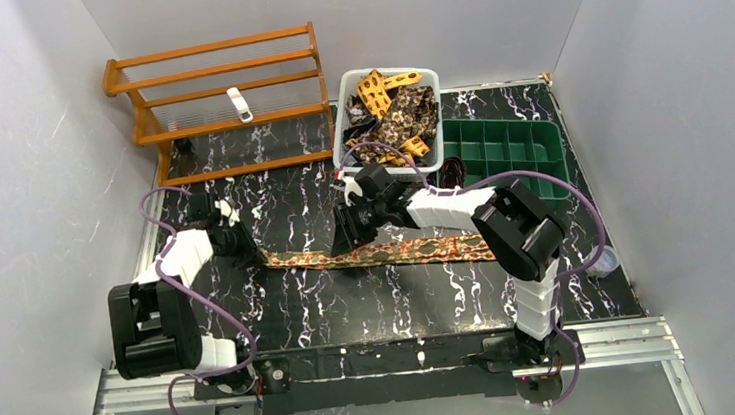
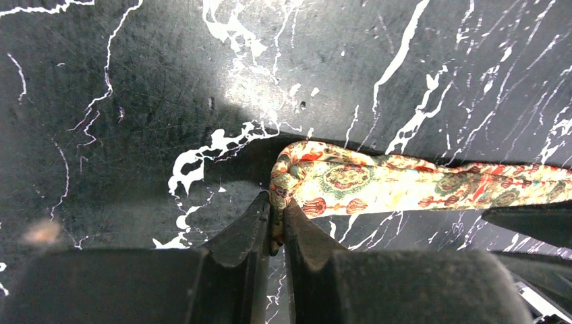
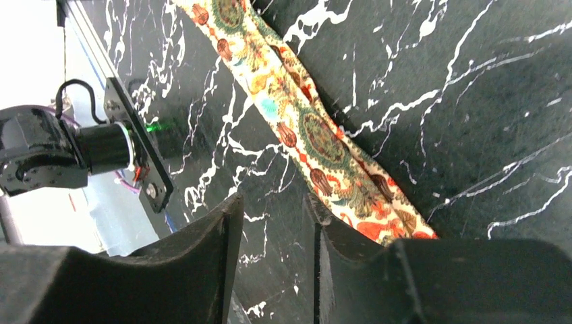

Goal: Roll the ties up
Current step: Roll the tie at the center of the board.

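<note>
Rolling is barely begun: we pinch the folded end of the red-orange tie (image 1: 388, 254) in the left gripper (image 2: 276, 208), the right gripper (image 3: 273, 202) part-open over its flat length, near the white bin (image 1: 341, 148) of unrolled ties (image 1: 398, 114).

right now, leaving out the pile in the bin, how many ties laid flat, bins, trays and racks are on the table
tie laid flat: 1
white bin: 1
green tray: 1
wooden rack: 1
total: 4
</note>
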Robot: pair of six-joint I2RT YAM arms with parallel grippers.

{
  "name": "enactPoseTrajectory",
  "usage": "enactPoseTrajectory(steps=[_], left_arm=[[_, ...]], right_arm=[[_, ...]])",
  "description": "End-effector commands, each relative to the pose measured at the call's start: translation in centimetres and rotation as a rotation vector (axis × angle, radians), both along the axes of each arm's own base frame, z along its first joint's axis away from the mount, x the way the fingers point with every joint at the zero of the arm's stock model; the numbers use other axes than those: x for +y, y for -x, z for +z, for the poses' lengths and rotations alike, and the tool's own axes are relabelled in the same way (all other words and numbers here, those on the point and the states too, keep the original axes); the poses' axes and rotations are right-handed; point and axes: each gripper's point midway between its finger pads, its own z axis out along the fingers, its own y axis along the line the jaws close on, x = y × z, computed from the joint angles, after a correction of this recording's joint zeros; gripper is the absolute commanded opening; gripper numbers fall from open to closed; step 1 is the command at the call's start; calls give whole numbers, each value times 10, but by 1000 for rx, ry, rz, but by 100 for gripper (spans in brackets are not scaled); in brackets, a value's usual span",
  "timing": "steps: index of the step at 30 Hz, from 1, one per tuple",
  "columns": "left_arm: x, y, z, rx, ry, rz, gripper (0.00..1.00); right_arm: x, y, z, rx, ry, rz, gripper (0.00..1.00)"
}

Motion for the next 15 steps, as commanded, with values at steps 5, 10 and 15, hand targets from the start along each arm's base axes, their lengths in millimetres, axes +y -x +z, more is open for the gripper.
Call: enactPoseTrajectory(steps=[5,10,15], left_arm=[[1,-11,38,-143,-7,6,1],[4,-9,46,-162,-29,27,0],[5,-10,46,-156,-31,27,0]], right_arm=[[30,-15,10,-9,25,-44,36],[55,-19,15,-29,16,-56,29],[76,-18,3,-33,60,-62,23]])
